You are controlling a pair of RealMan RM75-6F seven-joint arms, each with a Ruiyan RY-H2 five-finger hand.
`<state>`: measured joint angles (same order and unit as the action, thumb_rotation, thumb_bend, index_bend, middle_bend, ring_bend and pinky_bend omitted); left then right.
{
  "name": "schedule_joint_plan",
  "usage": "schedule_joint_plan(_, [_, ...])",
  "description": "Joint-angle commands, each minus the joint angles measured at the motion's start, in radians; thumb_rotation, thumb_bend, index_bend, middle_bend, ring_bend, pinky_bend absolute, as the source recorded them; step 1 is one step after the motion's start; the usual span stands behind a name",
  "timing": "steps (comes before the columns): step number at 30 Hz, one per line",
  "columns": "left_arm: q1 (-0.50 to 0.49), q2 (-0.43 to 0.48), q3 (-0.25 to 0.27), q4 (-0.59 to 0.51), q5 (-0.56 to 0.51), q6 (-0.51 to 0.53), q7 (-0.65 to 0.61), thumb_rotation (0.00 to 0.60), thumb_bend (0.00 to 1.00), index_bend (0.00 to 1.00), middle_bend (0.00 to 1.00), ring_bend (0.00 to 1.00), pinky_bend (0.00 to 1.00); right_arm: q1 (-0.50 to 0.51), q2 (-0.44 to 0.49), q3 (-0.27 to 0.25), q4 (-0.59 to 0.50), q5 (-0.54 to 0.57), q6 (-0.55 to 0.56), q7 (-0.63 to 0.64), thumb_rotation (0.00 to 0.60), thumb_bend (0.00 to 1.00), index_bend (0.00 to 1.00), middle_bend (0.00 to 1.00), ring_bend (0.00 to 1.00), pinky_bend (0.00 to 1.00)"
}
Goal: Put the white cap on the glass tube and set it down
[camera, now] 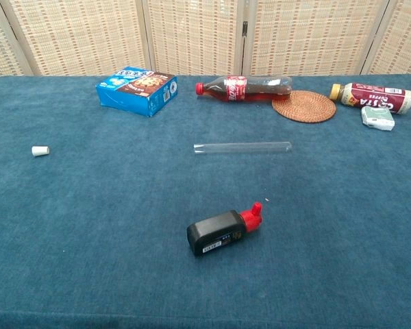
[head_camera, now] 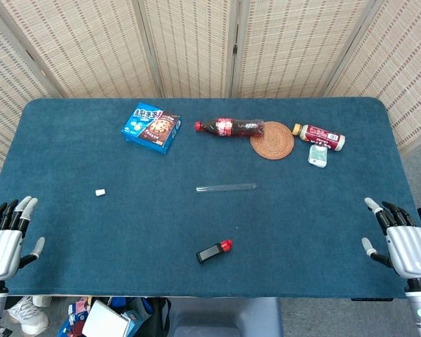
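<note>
A clear glass tube [head_camera: 226, 187] [camera: 242, 147] lies flat near the middle of the blue table, its length running left to right. The small white cap [head_camera: 99, 192] [camera: 40, 151] lies by itself well to the tube's left. My left hand [head_camera: 5, 242] hovers over the table's near left corner, fingers apart and holding nothing. At the near right edge my right hand [head_camera: 400, 242] is likewise spread and empty. Both hands are far from the cap and the tube, and neither shows in the chest view.
A blue cookie box [head_camera: 151, 127], a cola bottle [head_camera: 228, 127] lying down, a woven coaster [head_camera: 272, 140], a small drink bottle [head_camera: 321, 135] and a green-white packet [head_camera: 318, 155] line the far side. A black and red object [head_camera: 214, 250] lies near the front.
</note>
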<state>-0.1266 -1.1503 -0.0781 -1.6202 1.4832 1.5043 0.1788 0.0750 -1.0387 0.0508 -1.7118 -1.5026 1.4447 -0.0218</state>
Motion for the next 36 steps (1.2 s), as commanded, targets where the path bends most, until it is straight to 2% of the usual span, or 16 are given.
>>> schedule_joint_plan(1, [0.0,-0.001,-0.001,0.0,0.003,0.004,0.0,0.6,0.34,0.05,0.0,0.05,0.03,0.001,0.0,0.0,0.001,-0.001,0.0,0.002,0.6,0.32,0.11,0.24,0.12,0.15])
schedule_joint_plan(13, [0.001,0.006,-0.004,-0.007,0.003,0.01,-0.005,0.6,0.34,0.05,0.0,0.05,0.03,0.02,0.008,0.009,-0.009,-0.016,-0.006,0.006,0.6,0.32,0.11,0.27,0.14,0.18])
schedule_joint_plan(18, [-0.002,0.011,-0.001,-0.009,0.011,0.007,-0.006,0.6,0.34,0.05,0.0,0.05,0.03,0.061,0.032,0.031,-0.031,-0.02,-0.044,-0.007,0.6,0.32,0.11,0.3,0.17,0.19])
schedule_joint_plan(21, [-0.001,0.013,-0.001,-0.012,0.019,0.015,-0.011,0.6,0.34,0.05,0.0,0.05,0.03,0.101,0.046,0.051,-0.045,-0.021,-0.082,-0.012,0.6,0.32,0.11,0.34,0.22,0.23])
schedule_joint_plan(27, [0.0,0.019,0.001,-0.012,0.029,0.021,-0.013,0.6,0.34,0.05,0.0,0.05,0.03,0.213,0.052,0.102,-0.053,-0.002,-0.201,-0.032,0.6,0.32,0.15,0.44,0.36,0.41])
schedule_joint_plan(29, [0.0,0.021,0.0,-0.013,0.033,0.025,-0.013,0.6,0.34,0.05,0.0,0.05,0.03,0.26,0.052,0.122,-0.053,0.017,-0.258,-0.046,0.6,0.32,0.16,0.48,0.43,0.51])
schedule_joint_plan(32, [-0.001,0.023,-0.001,-0.015,0.037,0.027,-0.011,0.6,0.34,0.05,0.0,0.05,0.03,0.332,0.038,0.149,-0.042,0.059,-0.348,-0.064,0.6,0.32,0.19,0.61,0.59,0.72])
schedule_joint_plan(36, [-0.005,0.024,0.0,-0.019,0.042,0.024,-0.007,0.6,0.34,0.05,0.0,0.05,0.03,0.425,-0.007,0.173,-0.006,0.125,-0.47,-0.078,0.6,0.32,0.23,0.75,0.79,0.91])
